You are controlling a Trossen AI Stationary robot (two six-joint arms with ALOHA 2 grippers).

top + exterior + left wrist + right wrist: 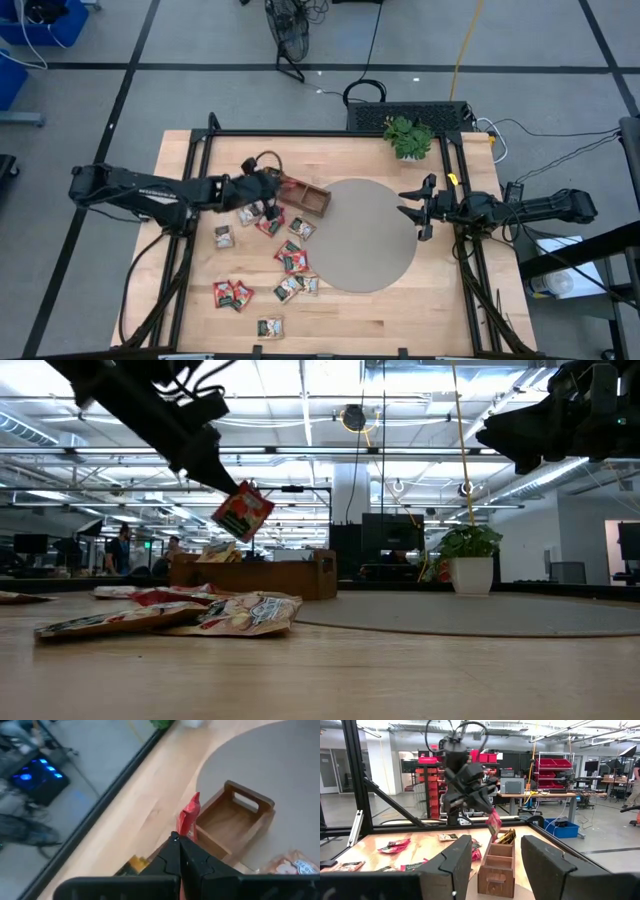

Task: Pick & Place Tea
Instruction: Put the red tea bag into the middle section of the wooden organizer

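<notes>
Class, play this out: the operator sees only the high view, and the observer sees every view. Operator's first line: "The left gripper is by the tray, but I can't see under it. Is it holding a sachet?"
Observer: Yes. The left gripper is shut on a red sachet.
Operator: Is that sachet on the table or in the air?
Observer: In the air. The low view shows it hanging well above the tray.
Operator: Is the tray empty?
Observer: No. The right wrist view shows yellow sachets standing in its far compartment, while the near compartments look empty.
Operator: And the right gripper?
Observer: The right gripper is open, holds nothing, and faces the tray's end.
</notes>
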